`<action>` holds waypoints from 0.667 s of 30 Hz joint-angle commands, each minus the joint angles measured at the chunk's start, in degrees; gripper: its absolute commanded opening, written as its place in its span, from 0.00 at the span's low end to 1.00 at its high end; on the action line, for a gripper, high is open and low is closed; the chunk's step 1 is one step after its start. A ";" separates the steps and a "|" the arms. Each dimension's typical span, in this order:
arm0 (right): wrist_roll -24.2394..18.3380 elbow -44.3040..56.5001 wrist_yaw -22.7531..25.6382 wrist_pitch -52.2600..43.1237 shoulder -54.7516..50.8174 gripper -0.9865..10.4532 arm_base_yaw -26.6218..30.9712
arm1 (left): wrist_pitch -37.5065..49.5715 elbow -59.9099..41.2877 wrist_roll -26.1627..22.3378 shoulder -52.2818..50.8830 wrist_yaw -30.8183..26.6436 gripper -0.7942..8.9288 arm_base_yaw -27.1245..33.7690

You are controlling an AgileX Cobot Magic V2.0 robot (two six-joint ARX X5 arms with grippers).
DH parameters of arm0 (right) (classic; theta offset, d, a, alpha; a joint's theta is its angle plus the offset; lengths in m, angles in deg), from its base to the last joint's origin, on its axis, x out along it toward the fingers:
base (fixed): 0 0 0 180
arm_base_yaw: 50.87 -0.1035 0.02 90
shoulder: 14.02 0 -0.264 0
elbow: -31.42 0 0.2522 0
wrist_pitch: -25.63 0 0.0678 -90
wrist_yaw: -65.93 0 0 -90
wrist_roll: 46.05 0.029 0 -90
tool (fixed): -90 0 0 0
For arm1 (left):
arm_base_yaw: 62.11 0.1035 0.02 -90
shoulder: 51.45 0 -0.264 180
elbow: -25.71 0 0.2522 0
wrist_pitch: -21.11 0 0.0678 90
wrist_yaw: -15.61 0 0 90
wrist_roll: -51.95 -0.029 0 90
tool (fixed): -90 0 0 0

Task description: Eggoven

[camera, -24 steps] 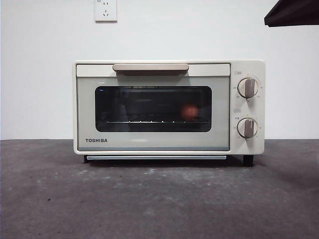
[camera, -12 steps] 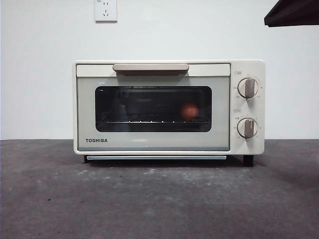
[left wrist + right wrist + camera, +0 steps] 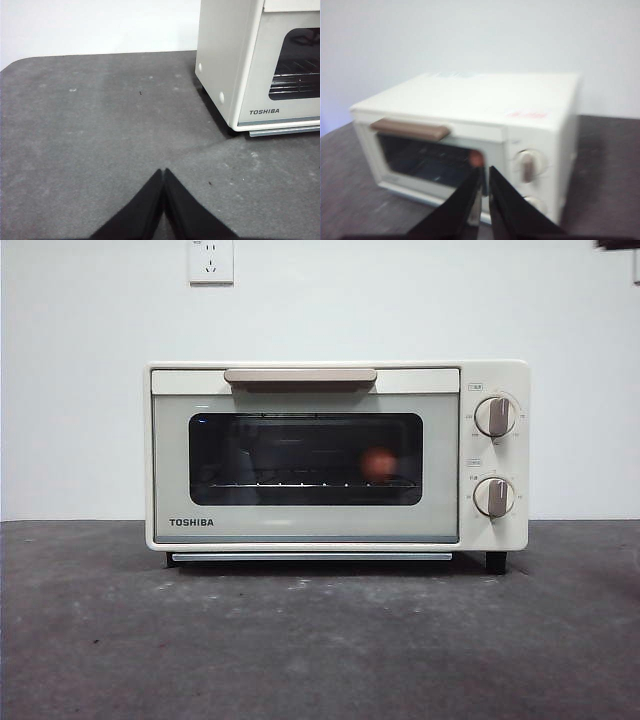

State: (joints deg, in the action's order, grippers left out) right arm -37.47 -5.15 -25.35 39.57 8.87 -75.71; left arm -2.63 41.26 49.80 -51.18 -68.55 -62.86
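The cream Toshiba toaster oven stands on the dark table with its door closed. The reddish-brown egg lies on the rack inside, behind the dark glass toward the right. It also shows through the window in the right wrist view. My right gripper is shut and empty, held high in front of the oven, above the knobs' side. My left gripper is shut and empty, low over the table, off the oven's left side.
A white wall socket sits on the wall above the oven. Two knobs are on the oven's right panel. A tan handle runs along the door's top. Dark table spreads in front.
The dark arm tip at the top right corner of the front view has withdrawn almost out of the picture. The oven and egg have not moved.
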 commanded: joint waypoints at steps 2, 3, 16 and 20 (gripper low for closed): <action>-2.75 0.48 -1.81 2.49 -2.78 0.09 8.52 | -0.11 -1.62 0.24 0.00 -0.11 0.09 0.13; -3.74 0.81 -1.84 3.15 -3.91 0.09 10.82 | -0.11 -1.62 0.24 0.00 -0.11 0.09 0.13; -5.57 18.75 -1.73 -1.51 -19.39 0.09 24.09 | -0.11 -1.62 0.24 0.00 -0.11 0.09 0.13; -4.90 22.23 -1.60 1.79 -22.82 0.09 24.28 | -0.11 -1.62 0.24 0.00 -0.11 0.09 0.13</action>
State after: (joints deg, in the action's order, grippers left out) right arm -42.85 16.75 -27.01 41.78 -13.38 -51.56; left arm -2.63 41.26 49.80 -51.16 -68.55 -62.86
